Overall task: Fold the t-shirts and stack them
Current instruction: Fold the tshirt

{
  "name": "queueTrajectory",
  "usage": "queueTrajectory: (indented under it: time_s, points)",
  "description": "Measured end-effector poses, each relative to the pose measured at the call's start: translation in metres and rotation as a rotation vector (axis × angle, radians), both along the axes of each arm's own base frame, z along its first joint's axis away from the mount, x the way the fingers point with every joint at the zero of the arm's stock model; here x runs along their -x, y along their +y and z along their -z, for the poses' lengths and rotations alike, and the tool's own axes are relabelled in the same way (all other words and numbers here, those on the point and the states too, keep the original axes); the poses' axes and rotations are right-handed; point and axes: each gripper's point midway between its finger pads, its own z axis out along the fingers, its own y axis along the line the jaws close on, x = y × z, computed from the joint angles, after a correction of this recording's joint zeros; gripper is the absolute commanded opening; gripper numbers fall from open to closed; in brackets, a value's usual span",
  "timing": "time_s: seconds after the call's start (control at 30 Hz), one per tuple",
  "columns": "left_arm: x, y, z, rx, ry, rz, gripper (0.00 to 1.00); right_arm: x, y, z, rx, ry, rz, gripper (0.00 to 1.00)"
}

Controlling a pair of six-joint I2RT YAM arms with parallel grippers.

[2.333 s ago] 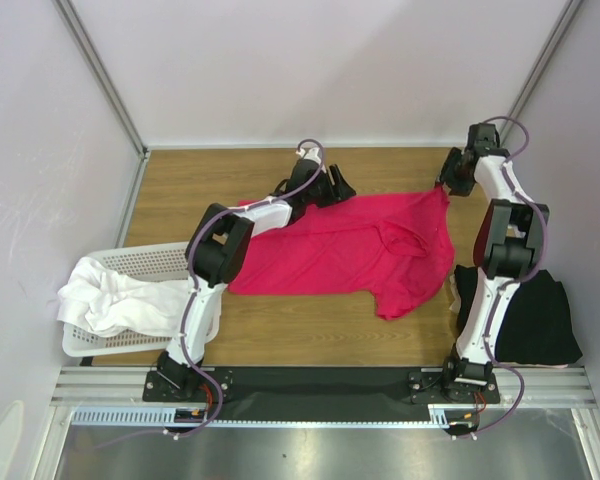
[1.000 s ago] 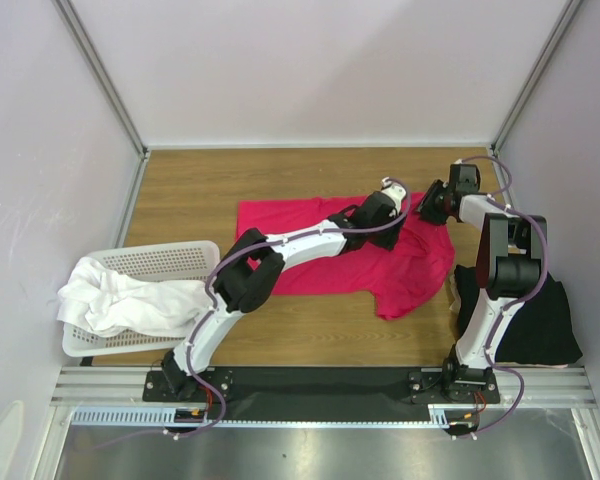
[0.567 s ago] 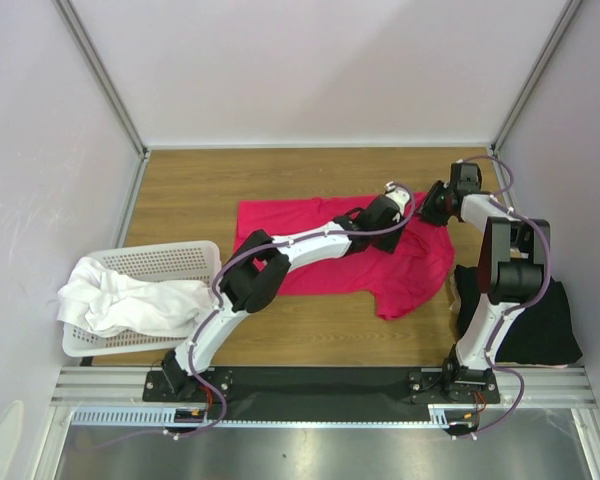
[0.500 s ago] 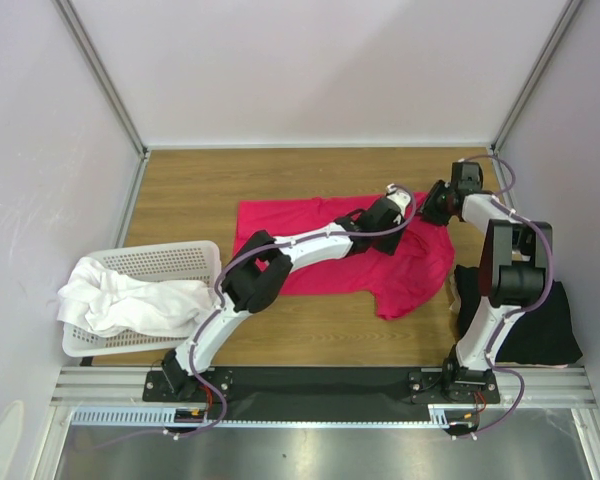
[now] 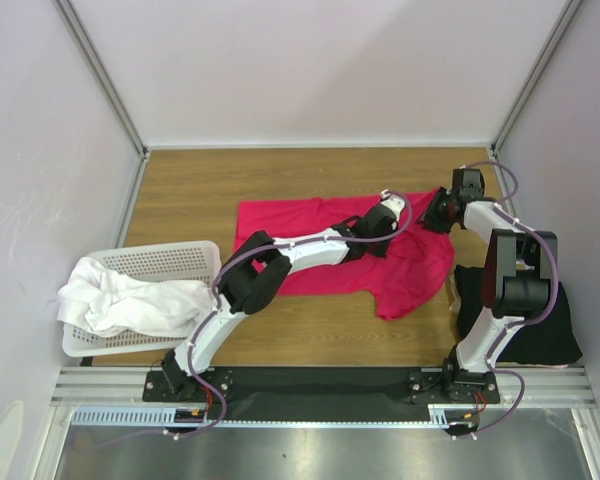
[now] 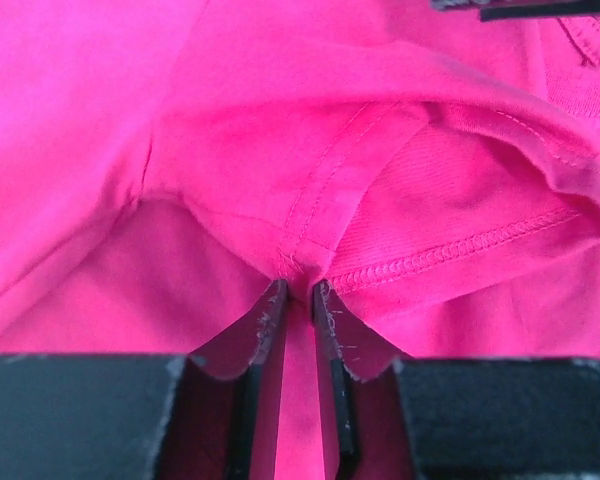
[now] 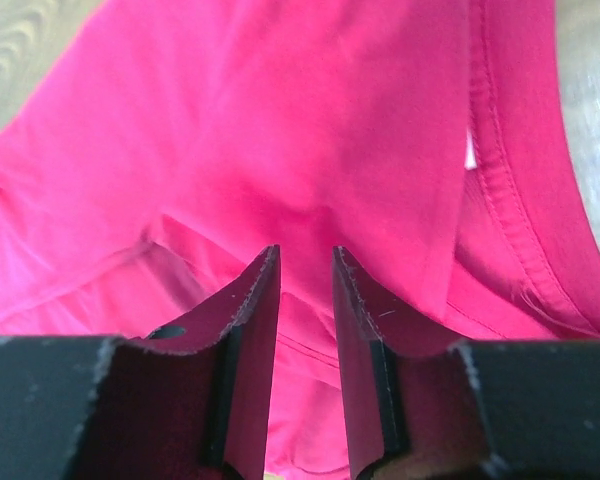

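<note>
I see the pink shirt [image 5: 320, 245] spread on the table, long axis left to right. My left gripper [image 6: 298, 300] pinches a seamed fold near its right end; the right gripper [image 7: 305, 270] is empty above the fabric just beyond, at that far-right corner.

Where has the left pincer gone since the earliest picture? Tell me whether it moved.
Yes. The left pincer has moved rightward across the pink t-shirt, away from the basket and towards the right pincer.

No readable text, label or number anywhere.
</note>
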Motion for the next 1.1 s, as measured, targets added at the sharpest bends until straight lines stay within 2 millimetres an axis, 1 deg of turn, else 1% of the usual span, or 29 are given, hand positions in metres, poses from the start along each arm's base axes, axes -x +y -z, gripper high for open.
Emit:
queueTrajectory:
  time_s: [0.07,0.17,0.3,0.37,0.43,0.5,0.57,0.6,0.67,0.77,0.83,0.93,1.0,1.1]
  points:
    - [0.004,0.005,-0.001,0.009,0.009,-0.013,0.18,0.005,-0.001,0.003,0.008,0.015,0.005,0.33]
    - [0.01,0.011,-0.005,0.035,0.021,-0.035,0.16,0.017,-0.003,0.004,0.021,0.028,0.012,0.33]
    - [0.015,0.019,-0.013,0.071,0.031,-0.071,0.16,0.032,-0.005,-0.007,0.04,0.02,0.017,0.33]
    - [0.015,0.017,-0.018,0.1,0.029,-0.084,0.16,0.039,-0.006,-0.014,0.05,0.005,0.02,0.34]
    - [0.015,0.017,-0.021,0.122,0.033,-0.096,0.21,0.048,-0.007,-0.018,0.059,-0.001,0.021,0.34]
    - [0.016,0.016,-0.021,0.138,0.038,-0.104,0.3,0.057,-0.007,-0.022,0.07,-0.005,0.017,0.35]
    - [0.016,0.016,-0.02,0.148,0.043,-0.107,0.37,0.064,-0.006,-0.023,0.08,-0.002,0.01,0.35]
    - [0.016,0.016,-0.02,0.149,0.044,-0.106,0.42,0.068,-0.006,-0.022,0.087,0.001,0.005,0.36]
    - [0.016,0.015,-0.021,0.15,0.035,-0.098,0.45,0.075,-0.003,-0.019,0.11,0.013,-0.012,0.37]
    - [0.012,0.012,-0.028,0.15,0.013,-0.084,0.45,0.078,0.001,-0.016,0.138,0.022,-0.029,0.37]
    - [0.008,0.008,-0.037,0.159,-0.008,-0.077,0.44,0.079,0.002,-0.016,0.149,0.025,-0.036,0.37]
    - [0.001,-0.002,-0.056,0.184,-0.044,-0.064,0.42,0.08,0.0,-0.015,0.164,0.029,-0.029,0.37]
    - [-0.004,-0.007,-0.064,0.198,-0.06,-0.06,0.42,0.08,-0.002,-0.014,0.173,0.031,-0.023,0.38]
    - [-0.005,-0.009,-0.061,0.195,-0.063,-0.056,0.42,0.08,-0.004,-0.014,0.181,0.033,-0.017,0.38]
